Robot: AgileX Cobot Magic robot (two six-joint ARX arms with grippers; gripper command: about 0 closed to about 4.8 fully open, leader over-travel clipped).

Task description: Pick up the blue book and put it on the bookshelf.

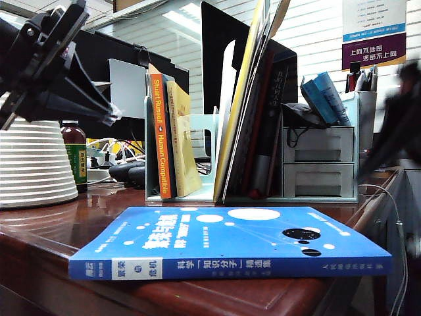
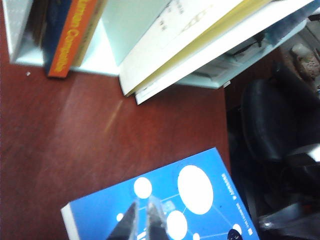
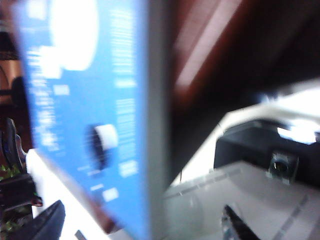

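The blue book (image 1: 230, 240) lies flat on the dark red tabletop (image 2: 75, 145), spine toward the near edge, in front of the bookshelf (image 1: 316, 158) and apart from it. My left gripper (image 2: 142, 222) hovers over the book's cover with its fingers pressed nearly together, holding nothing. My right gripper (image 3: 142, 222) is beside the book's edge, fingers spread wide and empty. An orange book (image 1: 160, 135) stands upright in the bookshelf.

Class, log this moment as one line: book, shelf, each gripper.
blue book: flat on table, near edge | bookshelf: behind it, apart | left gripper: shut, over book cover | right gripper: open, beside book, holding nothing
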